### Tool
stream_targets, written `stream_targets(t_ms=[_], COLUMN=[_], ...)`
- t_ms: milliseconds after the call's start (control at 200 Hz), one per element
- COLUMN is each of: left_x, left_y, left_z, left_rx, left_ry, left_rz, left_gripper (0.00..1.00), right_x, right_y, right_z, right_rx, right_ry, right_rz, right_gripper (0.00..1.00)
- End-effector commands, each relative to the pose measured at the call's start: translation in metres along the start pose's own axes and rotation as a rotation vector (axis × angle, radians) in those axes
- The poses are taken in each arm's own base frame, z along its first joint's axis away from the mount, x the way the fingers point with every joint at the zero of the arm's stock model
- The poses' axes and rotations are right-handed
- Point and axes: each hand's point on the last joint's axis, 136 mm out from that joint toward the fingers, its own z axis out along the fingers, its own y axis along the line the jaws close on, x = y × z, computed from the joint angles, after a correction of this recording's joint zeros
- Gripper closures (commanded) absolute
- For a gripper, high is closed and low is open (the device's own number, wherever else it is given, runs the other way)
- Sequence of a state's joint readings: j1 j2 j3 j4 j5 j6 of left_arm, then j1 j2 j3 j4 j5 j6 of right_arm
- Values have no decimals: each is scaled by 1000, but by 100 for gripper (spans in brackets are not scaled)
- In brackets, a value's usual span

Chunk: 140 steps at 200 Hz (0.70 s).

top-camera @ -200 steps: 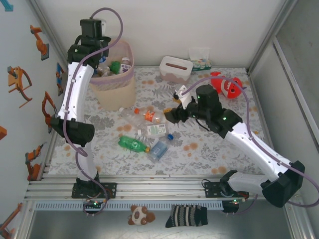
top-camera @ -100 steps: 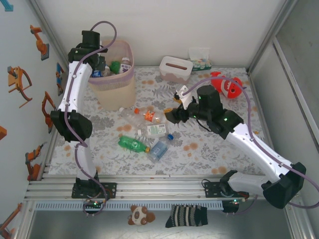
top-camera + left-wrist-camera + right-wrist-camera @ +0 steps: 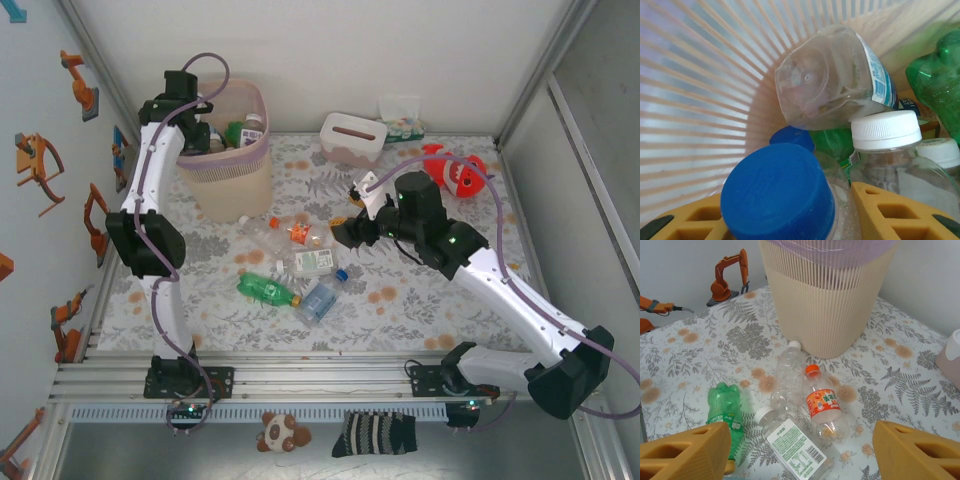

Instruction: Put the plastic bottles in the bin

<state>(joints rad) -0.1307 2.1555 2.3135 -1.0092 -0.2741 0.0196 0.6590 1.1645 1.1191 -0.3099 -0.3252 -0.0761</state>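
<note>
The left arm (image 3: 150, 190) is lowering into the front-left part of the tall beige ribbed bin (image 3: 235, 190). Inside the bin, the left end effector (image 3: 790, 217) is pinching a clear blue-capped bottle (image 3: 777, 192), cap toward the wrist, over a crumpled clear bottle (image 3: 830, 80). The right end effector (image 3: 342, 233) is hovering spread over the counter (image 3: 420, 300), facing an orange-capped bottle (image 3: 821, 405) lying cap toward the bin.

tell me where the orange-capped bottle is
In the right wrist view the orange-capped bottle lies on the table just in front of the bin, to the right of a clear white-capped bottle.
</note>
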Motion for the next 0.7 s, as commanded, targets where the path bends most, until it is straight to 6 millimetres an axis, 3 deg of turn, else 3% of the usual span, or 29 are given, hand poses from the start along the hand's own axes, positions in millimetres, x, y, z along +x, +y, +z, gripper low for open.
stream_targets(t_ms=[0,125,431,696], left_x=[47,40,-7,-18], left_y=[-35,-34,-24,-23], left_z=[34,24,-33,-73], left_rx=[133,140,189,242], left_ry=[196,167,-40,-113], left_rz=[-36,-61,-138,-160], left_gripper=[59,49,29,25], right_x=[-2,-6,-13,-16], right_y=[4,4,5,4], right_z=[-4,-7,-16,-19], right_rx=[0,4,15,32], right_ry=[-8,-22,-43,-60], right_rz=[-9,2,-1,6], right_gripper=[26,26,26,26])
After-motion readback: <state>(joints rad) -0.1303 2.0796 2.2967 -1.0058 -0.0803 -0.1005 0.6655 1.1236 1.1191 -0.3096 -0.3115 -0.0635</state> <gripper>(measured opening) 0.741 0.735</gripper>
